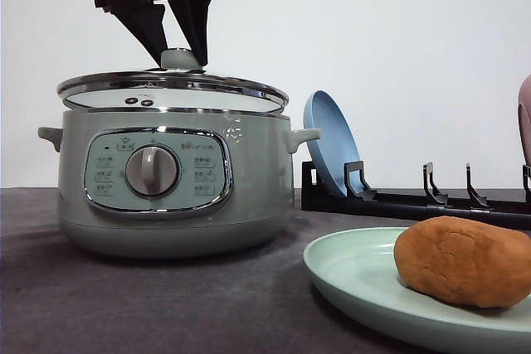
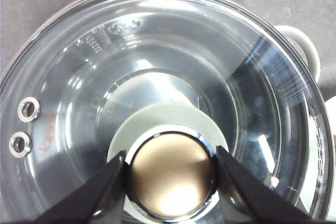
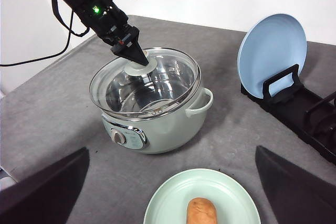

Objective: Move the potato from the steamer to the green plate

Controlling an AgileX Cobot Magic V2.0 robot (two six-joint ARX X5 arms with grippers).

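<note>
One potato [image 1: 465, 260] lies on one green plate [image 1: 357, 275]; left fingers [image 2: 105, 195] clamp the steamer [image 1: 170, 184] lid knob; right fingers [image 3: 47, 187] spread.

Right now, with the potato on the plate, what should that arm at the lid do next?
Probably lower the lid, then open the left gripper and lift away: the potato already lies on the green plate, and the glass lid is still held just above the steamer.

Control panel [image 1: 158, 170] of the steamer [image 1: 249, 196]: small icons and labels surround the dial [image 1: 152, 171], all too small to read. A faint white mark sits on the steamer wall beside the panel, illegible. Glass lid [image 2: 252, 93]: embossed lettering near the rim and a red mark beside the vent holes, neither legible.
</note>
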